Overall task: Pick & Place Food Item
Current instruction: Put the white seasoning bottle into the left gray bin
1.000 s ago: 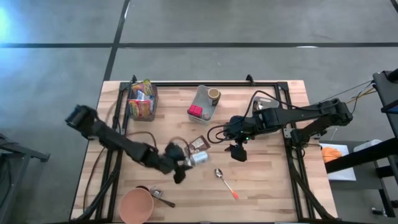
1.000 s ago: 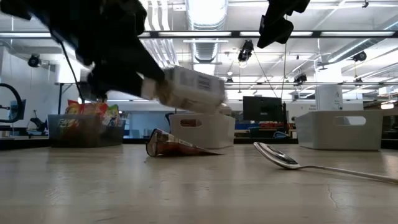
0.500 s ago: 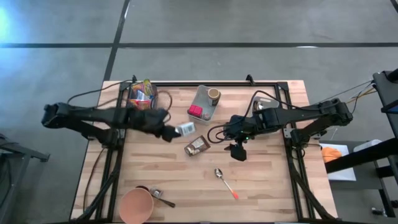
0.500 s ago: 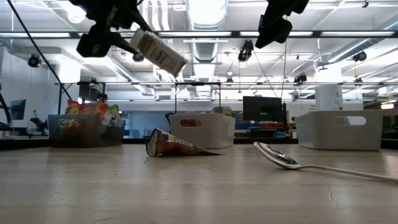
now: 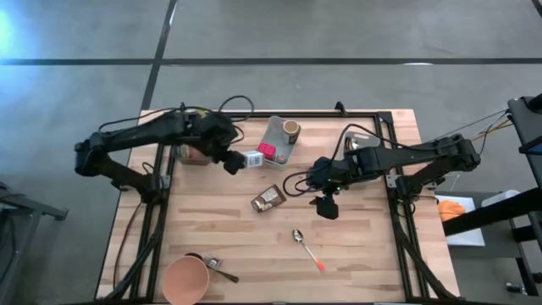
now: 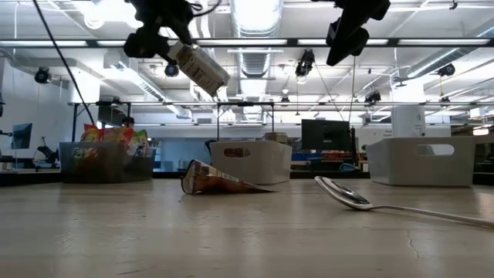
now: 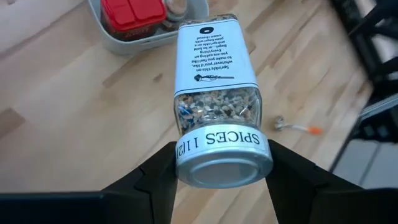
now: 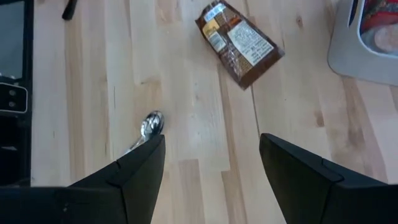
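A spice jar (image 7: 214, 68) with a white label and a silver lid hangs in the air beside the white bin (image 5: 273, 129), with my left gripper (image 5: 234, 161) shut on it. The low view shows the jar (image 6: 199, 68) tilted high above the table under the same gripper (image 6: 166, 38). A brown snack packet (image 5: 268, 198) lies flat on the wood at mid-table. My right gripper (image 5: 324, 206) hovers open to the right of the packet, with nothing between its fingers (image 8: 140, 168). My left gripper pinches the jar at its lid end, one finger (image 7: 158, 177) on each side of the silver lid (image 7: 186, 158). The fingers slant downward and the jar sticks out ahead of them. It is lifted clear and tilted, its bottom end lower than the lid.
The white bin holds a red box (image 5: 266, 152) and a cup (image 5: 291, 130). A snack basket (image 5: 193, 152) sits at the far left under my left arm. A spoon (image 5: 306, 248) lies near the front and a pink bowl (image 5: 185, 280) at the front left.
My left gripper has carried the jar up and toward the far edge, from low over the table's near middle to beside the white bin. It turned on the way. The jar has risen well clear and now tilts bottom-down.
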`<state>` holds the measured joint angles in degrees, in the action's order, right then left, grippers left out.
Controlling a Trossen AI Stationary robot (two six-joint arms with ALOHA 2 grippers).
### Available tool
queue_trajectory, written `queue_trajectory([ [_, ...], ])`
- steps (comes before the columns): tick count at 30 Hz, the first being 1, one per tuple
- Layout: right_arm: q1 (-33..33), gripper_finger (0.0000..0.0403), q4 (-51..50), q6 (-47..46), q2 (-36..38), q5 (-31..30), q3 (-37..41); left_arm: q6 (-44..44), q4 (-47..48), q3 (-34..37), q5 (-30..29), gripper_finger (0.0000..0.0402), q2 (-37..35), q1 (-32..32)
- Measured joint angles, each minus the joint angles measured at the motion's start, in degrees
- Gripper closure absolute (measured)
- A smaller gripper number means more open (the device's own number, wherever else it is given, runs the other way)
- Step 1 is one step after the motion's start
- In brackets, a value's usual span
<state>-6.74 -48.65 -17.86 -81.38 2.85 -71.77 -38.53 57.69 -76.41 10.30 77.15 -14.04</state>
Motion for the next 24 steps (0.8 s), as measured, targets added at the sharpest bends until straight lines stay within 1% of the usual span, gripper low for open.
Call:
queue_trajectory([
  [4, 0.0, 0.0143, -0.6, -1.2, 0.0, 0.0, 0.0, 4.1, 2.6, -3.8, 0.4, 0.0211, 5.0, 0.0],
  [5, 0.0, 0.0143, -0.3, -1.4, 0.0, -0.1, 0.0, 5.1, 2.6, -4.3, 1.4, 0.0211, 5.8, 0.1],
  [7, -0.1, 0.0143, 1.4, -0.6, 0.0, -1.5, 0.0, 6.3, 2.0, -4.8, 5.5, 0.0211, 7.2, 0.1],
  [9, -0.2, 0.0143, 5.6, 1.8, 0.0, -3.8, 0.0, 6.2, 0.6, -5.0, 9.8, 0.0211, 8.0, 0.1],
  [12, -0.2, 0.0143, 11.6, 8.3, -0.1, -6.4, -0.4, 1.7, -2.6, -4.9, 13.6, 0.0211, 8.4, 0.1],
  [15, -0.3, 0.0143, 14.3, 13.6, -0.8, -10.1, -1.5, -3.1, -5.8, -5.2, 14.6, 0.0211, 8.4, 0.1],
  [17, -0.3, 0.0143, 14.4, 15.3, -1.4, -14.7, -2.4, -5.4, -7.6, -5.8, 14.8, 0.0211, 8.3, 0.1],
  [19, -0.2, 0.0143, 14.6, 17.2, -2.3, -17.9, -3.6, -6.9, -9.1, -6.0, 15.5, 0.0211, 8.2, 0.1],
  [21, -0.2, 0.0143, 14.6, 19.9, -3.3, -18.9, -5.0, -8.2, -10.3, -6.1, 16.8, 0.0211, 8.2, 0.1],
  [24, -0.3, 0.0143, 14.8, 22.8, -5.5, -20.7, -7.6, -9.2, -10.7, -6.2, 17.3, 0.0211, 8.2, 0.1],
])
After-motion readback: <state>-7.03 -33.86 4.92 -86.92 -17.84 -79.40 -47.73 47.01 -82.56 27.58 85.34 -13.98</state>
